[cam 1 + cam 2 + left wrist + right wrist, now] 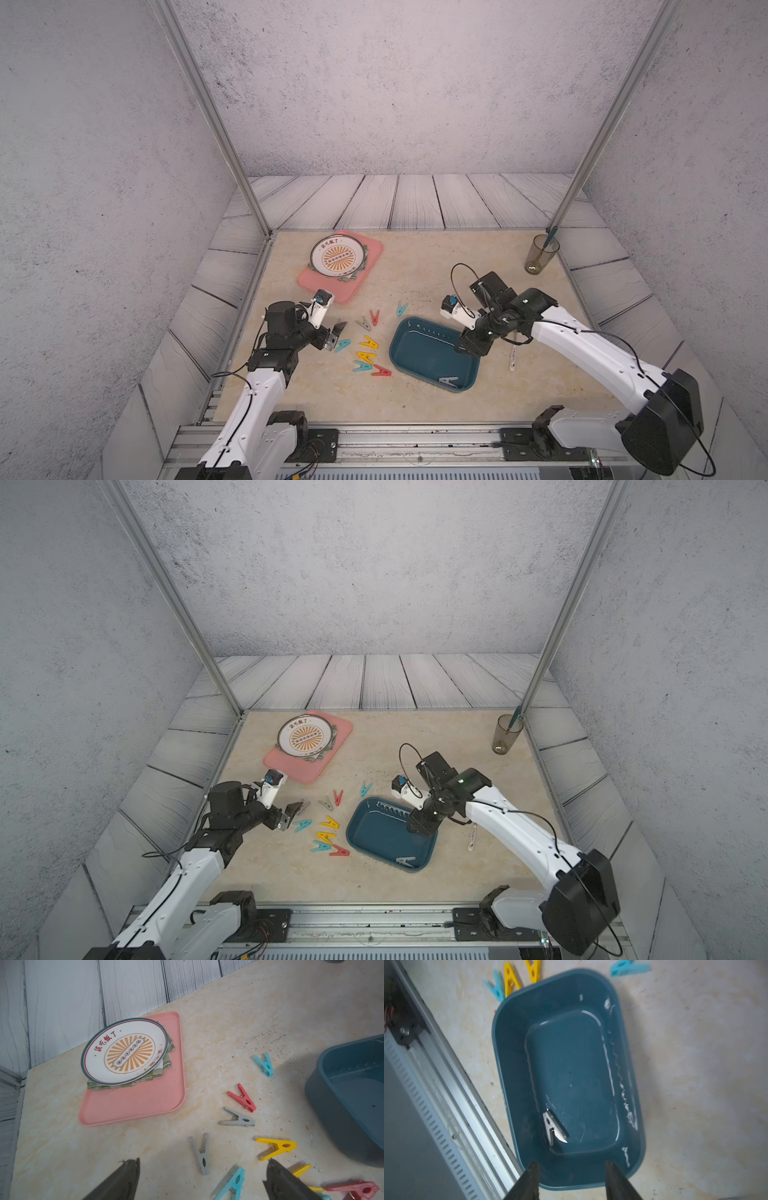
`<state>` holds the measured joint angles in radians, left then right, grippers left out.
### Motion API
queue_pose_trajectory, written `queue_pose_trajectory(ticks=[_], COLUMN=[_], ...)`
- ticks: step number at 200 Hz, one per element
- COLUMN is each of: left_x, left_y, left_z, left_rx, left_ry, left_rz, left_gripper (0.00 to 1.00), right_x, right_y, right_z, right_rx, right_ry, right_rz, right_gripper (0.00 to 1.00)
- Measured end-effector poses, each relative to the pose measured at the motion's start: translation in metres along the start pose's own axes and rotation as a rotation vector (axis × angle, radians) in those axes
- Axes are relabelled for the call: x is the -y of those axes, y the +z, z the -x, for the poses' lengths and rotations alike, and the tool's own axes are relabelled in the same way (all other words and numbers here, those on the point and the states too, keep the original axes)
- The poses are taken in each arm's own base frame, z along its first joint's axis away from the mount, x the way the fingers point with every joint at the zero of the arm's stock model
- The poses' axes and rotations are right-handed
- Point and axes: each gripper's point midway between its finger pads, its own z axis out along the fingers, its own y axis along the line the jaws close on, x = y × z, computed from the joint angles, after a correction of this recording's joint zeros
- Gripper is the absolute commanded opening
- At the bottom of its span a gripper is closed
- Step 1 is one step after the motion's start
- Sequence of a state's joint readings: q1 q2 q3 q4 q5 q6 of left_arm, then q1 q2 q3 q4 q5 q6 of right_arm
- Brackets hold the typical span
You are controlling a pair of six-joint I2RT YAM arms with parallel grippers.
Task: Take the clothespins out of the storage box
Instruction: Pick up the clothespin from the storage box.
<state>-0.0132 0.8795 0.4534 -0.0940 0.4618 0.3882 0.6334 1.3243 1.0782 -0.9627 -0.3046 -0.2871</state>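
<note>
1. Grey plastic marks the one clothespin (553,1126) we see inside the storage box (512,1043). It lies flat on the box floor, close to the corner nearest the front rail.
2. We judge it light, stiff and springy, and a little slippery on the smooth floor. We would pinch it across its flat sides near the pivot, since squeezing the splayed legs would only spring it open.
3. Our right pincer (572,1162) hovers over the box rim on its own arm's side, near the clothespin but apart from it, jaws parted with nothing between them.
4. Coloured clothespins (369,343) lie scattered on the desk (324,399) beside the box.
5. Our left pincer (203,1160) hangs over them, spread wide and empty.
</note>
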Motion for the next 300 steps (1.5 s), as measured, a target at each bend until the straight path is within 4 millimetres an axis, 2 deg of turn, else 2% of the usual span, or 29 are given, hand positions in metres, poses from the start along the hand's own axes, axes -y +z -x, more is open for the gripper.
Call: queue_pose_trajectory(ticks=[42,59,73,105,152,205,236,277,290,300], left_x=[0.004,0.006,0.007,0.007,0.007,0.005,0.004,0.002,0.002,0.002], left_y=[0.0,-0.002,-0.004,-0.006,-0.006,-0.005,-0.005,-0.005,-0.005,-0.005], left_z=[-0.003,-0.002,0.0,0.002,0.002,0.001,0.001,0.0,0.0,0.0], left_rx=[-0.014,-0.009,0.002,0.01,0.008,0.003,-0.002,-0.005,-0.006,-0.008], left_ry=[0.0,0.0,0.004,0.004,-0.003,-0.001,0.0,0.0,0.001,0.001], left_rz=[-0.019,-0.026,-0.027,-0.026,-0.022,-0.012,-0.001,0.007,0.008,0.011], left_gripper=[0.98,0.98,0.98,0.98,0.98,0.98,0.98,0.98,0.98,0.99], right_x=[-0.015,-0.018,-0.02,-0.019,-0.018,-0.016,-0.013,-0.009,-0.009,-0.009], right_y=[0.042,0.055,0.065,0.09,0.103,0.116,0.118,0.12,0.12,0.12], right_z=[-0.016,-0.015,-0.015,-0.022,-0.024,-0.042,-0.042,-0.041,-0.041,-0.041], right_rx=[-0.221,-0.264,-0.291,-0.356,-0.368,-0.423,-0.421,-0.42,-0.422,-0.423], right_ry=[-0.106,-0.134,-0.158,-0.176,-0.196,-0.198,-0.194,-0.17,-0.162,-0.159], right_rz=[0.078,0.095,0.105,0.115,0.103,0.088,0.071,0.041,0.04,0.039], right_gripper=[0.5,0.5,0.45,0.44,0.47,0.46,0.32,0.05,0.0,0.0])
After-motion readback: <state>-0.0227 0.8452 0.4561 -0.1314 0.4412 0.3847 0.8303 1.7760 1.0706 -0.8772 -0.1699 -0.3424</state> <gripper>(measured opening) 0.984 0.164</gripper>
